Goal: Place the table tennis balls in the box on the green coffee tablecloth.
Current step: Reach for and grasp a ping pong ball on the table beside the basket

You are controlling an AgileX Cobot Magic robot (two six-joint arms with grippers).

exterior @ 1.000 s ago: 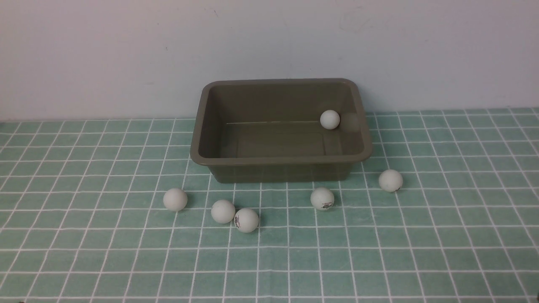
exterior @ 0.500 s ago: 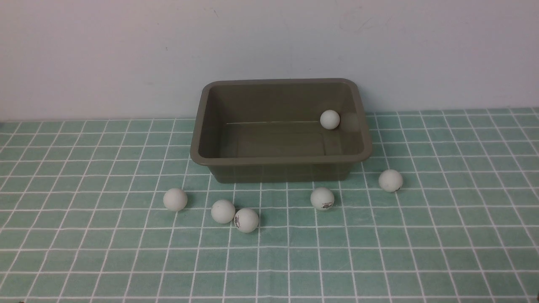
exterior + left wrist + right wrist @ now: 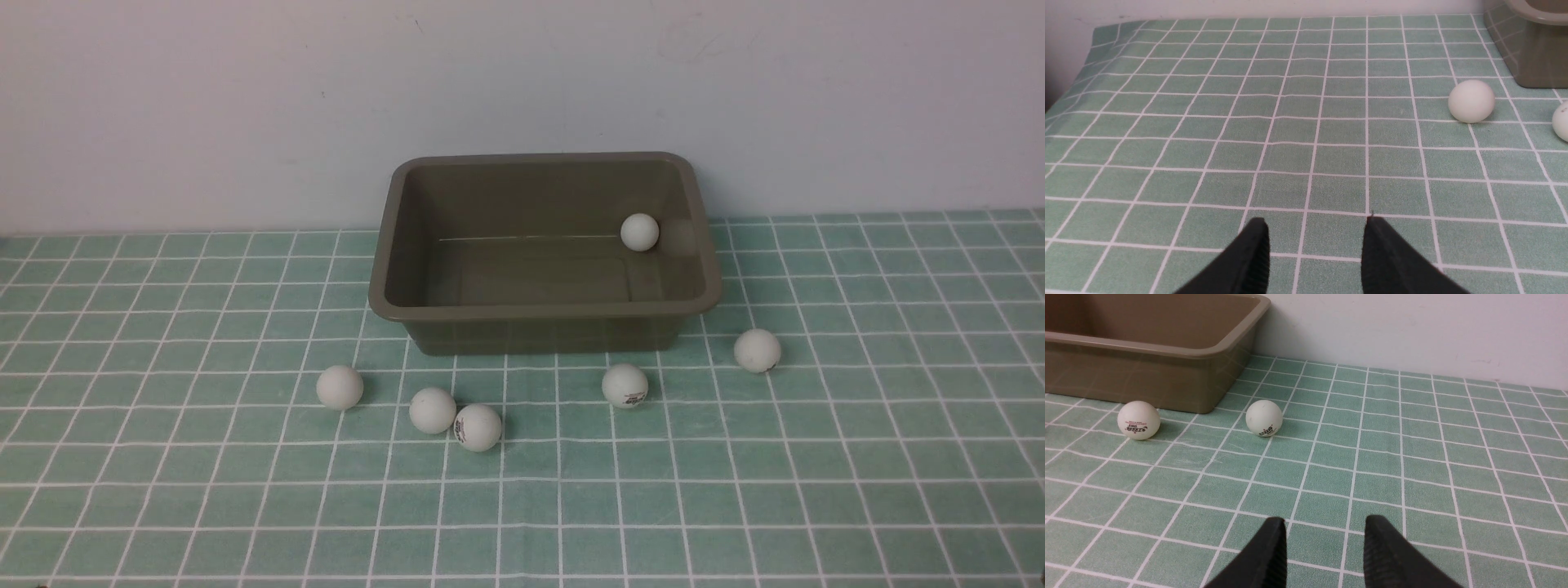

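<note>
The box (image 3: 543, 310) stands at the back of the green coffee tablecloth (image 3: 816, 490), its far side close to the pale wall (image 3: 204, 106). One table tennis ball, the boxed ball (image 3: 639, 232), lies inside at the far right corner of the floor, near the right-hand wall. It is the only thing in the box.

Five more balls sit on the cloth in front of the box. The leftmost ball (image 3: 340, 387) lies alone off the front left corner. The plain middle ball (image 3: 433, 410) and the printed middle ball (image 3: 478, 427) touch or very nearly touch. The front-right ball (image 3: 625, 385) lies just before the front wall. The rightmost ball (image 3: 758, 350) lies beside the front right corner.

Neither arm shows in the front view. The left gripper (image 3: 1315, 220) hangs low over the cloth, fingers parted, with only cloth between them and nothing held. The right gripper (image 3: 1325, 518) is the same, parted and empty-handed.

A broad stretch of cloth lies open in front of the balls and on both sides of the box. The left wrist view shows the cloth's left edge, well away from the leftmost ball.
</note>
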